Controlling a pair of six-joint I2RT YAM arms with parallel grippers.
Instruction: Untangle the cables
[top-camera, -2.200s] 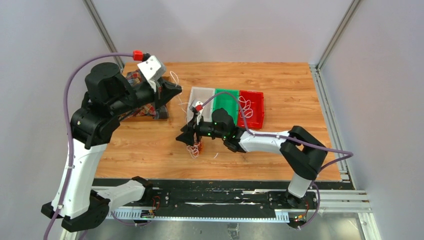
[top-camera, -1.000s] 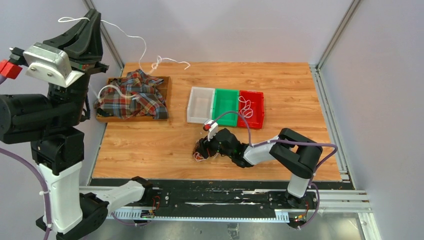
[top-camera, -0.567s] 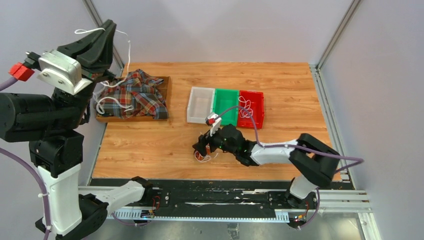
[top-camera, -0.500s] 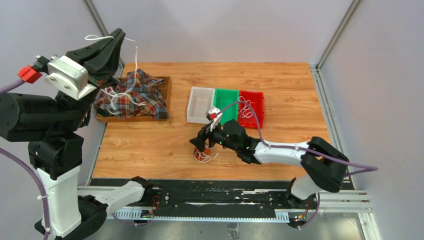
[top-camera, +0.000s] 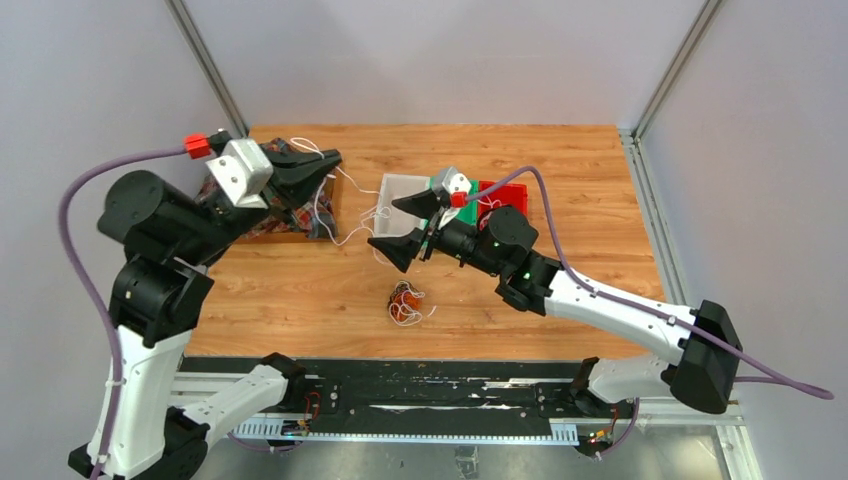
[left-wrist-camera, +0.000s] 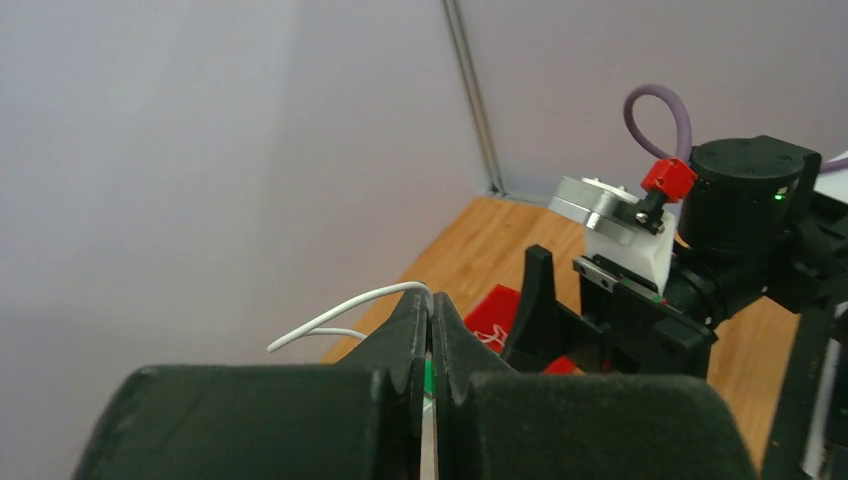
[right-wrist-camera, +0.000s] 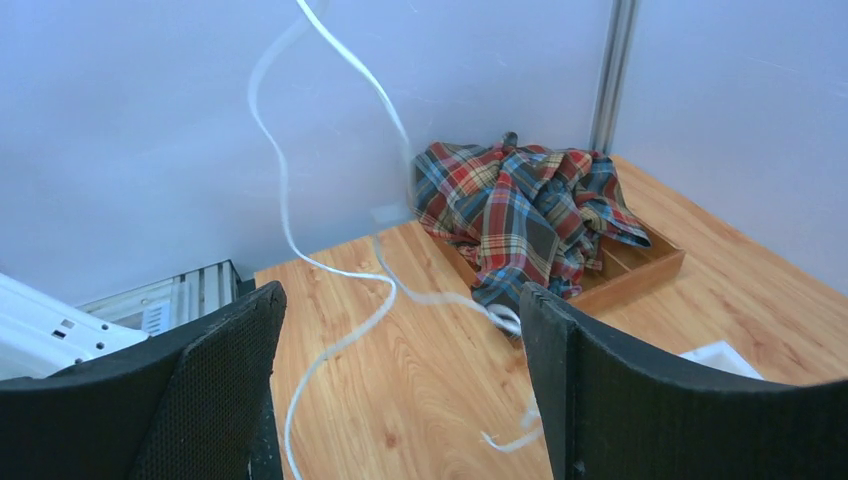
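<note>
white cable (right-wrist-camera: 388, 288) beside plaid cloth (right-wrist-camera: 530, 215)

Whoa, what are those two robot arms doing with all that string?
They are untangling cables. The left gripper is pinched shut on a white cable, which hangs down toward the table near the plaid cloth. The right gripper is wide open and empty, raised in front of the little bins. A small orange-red and white tangle lies on the table nearby, with nothing touching it.

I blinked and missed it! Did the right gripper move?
Yes. The right gripper left the tangled cables and went farther back, toward the white bin.
</note>
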